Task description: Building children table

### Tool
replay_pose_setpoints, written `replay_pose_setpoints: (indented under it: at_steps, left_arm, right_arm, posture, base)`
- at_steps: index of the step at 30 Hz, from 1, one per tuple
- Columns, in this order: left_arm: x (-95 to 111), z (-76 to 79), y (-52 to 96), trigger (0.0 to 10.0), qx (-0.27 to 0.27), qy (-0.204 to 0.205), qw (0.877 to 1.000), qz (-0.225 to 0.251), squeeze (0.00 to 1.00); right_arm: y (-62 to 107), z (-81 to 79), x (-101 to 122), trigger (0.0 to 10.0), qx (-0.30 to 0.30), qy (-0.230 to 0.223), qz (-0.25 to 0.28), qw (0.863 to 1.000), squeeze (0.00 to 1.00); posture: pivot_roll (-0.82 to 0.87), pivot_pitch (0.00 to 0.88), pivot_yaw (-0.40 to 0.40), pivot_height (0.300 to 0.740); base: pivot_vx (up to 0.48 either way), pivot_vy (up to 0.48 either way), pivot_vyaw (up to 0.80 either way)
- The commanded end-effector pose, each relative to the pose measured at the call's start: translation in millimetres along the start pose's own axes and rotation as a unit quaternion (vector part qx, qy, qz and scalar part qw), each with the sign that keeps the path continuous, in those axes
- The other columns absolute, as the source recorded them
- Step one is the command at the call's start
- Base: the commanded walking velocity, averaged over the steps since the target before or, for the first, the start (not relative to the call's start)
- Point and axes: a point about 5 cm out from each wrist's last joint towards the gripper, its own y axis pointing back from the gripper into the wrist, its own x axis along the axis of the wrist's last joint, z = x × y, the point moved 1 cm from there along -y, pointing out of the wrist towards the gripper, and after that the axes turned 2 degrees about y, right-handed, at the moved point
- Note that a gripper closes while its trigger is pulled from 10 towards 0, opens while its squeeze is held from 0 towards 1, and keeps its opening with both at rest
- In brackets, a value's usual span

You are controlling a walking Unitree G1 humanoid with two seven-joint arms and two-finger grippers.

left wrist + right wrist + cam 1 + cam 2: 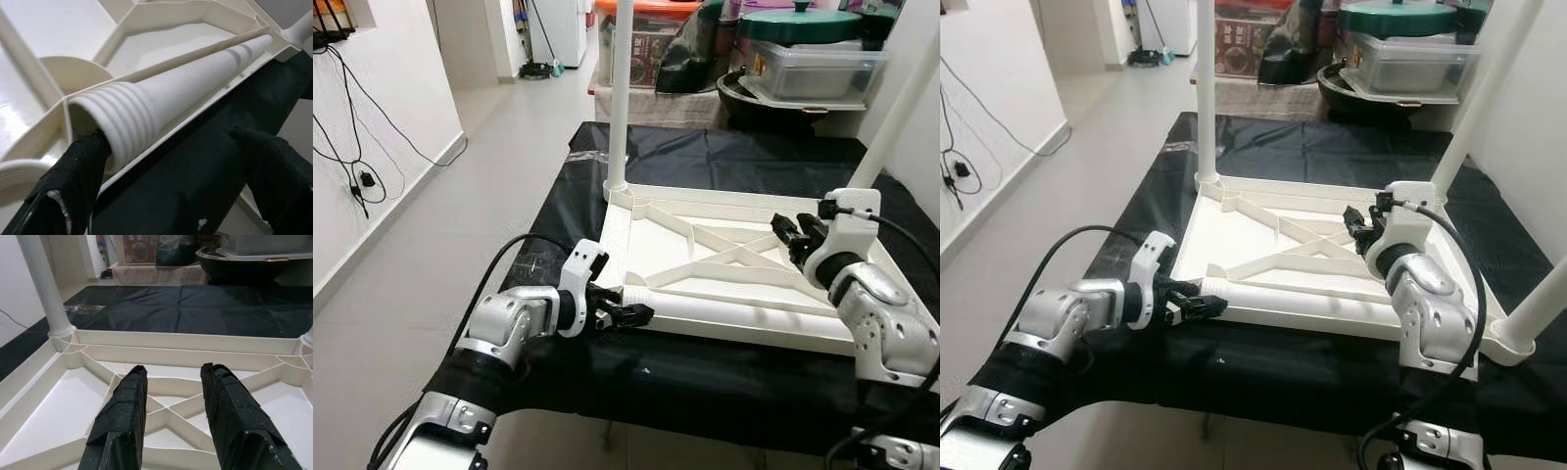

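left gripper (628, 315) sat open around the threaded end of the loose leg (1293, 304), lower centre, lying on the upturned tabletop (651, 235). right gripper (171, 401) open, empty. leg can't roll off if nudged, rim holds it in.

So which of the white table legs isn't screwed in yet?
The leg lying flat along the near edge of the upturned tabletop, its threaded end at the left tool. The other legs, like the far-left one, stand upright in corner sockets.
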Motion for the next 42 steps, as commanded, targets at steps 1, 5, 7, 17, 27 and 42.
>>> replay_pose_setpoints:
  at_steps: [1,5,7,17,27,42]
  left_arm:
    - [3,1.0,-3.5,10.0,-0.01,0.003,1.0,-0.001,0.0]
    - [4,3.4,-10.2,10.0,-0.021,0.0,1.0,-0.005,0.0]
    - [4,3.2,-11.4,10.0,-0.022,0.001,1.0,-0.005,0.0]
    - [-2,0.3,-18.5,10.0,-0.029,0.031,0.999,-0.012,0.0]
    - [-3,1.8,-23.1,10.0,-0.048,0.059,0.997,-0.004,0.0]
    - [21,15.0,-6.7,10.0,-0.191,0.14,0.971,0.042,0.0]
  right_arm:
    - [2.4,-0.6,-1,10.0,-0.002,-0.004,-0.005,1.0,0.0]
    - [3.5,-1.4,1,10.0,-0.005,-0.001,-0.003,1.0,0.0]
    - [3.6,-1.7,2,10.0,-0.005,0.0,-0.002,1.0,0.0]
    - [7.0,-1.0,6,10.0,-0.01,0.001,-0.001,1.0,0.0]
    - [8.8,-0.6,9,10.0,-0.011,0.009,0.0,1.0,0.0]
    - [8.4,-6.5,18,10.0,-0.004,0.012,0.006,1.0,0.0]
  posture:
    - [0.07,0.002,-0.025,0.74]
    - [0.06,0.011,-0.022,0.74]
    - [0.06,0.011,-0.022,0.74]
    - [0.05,0.037,-0.014,0.74]
    - [0.04,0.052,-0.017,0.74]
    - [0.03,0.071,-0.026,0.74]
  base:
    - [0.0,0.0,0.0]
    - [0.0,0.0,0.0]
    - [0.0,0.0,0.0]
    - [0.0,0.0,0.0]
    - [0.0,0.0,0.0]
    - [0.0,0.0,0.0]
